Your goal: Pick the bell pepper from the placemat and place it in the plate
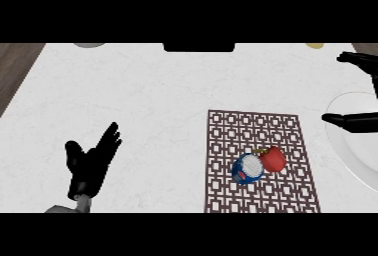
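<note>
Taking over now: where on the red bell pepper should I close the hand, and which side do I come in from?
Grip the red bell pepper across its rounded body, coming from above and its right. A blue-and-white can touches its lower left on the brown patterned placemat, so that side looks blocked. The right hand, over the white plate, seems nearest; the open left hand rests far left.

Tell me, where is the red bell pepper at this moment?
In the head view the bell pepper lies on the patterned placemat, right of centre, touching a blue and white object on its left; the white plate is further right.
</note>
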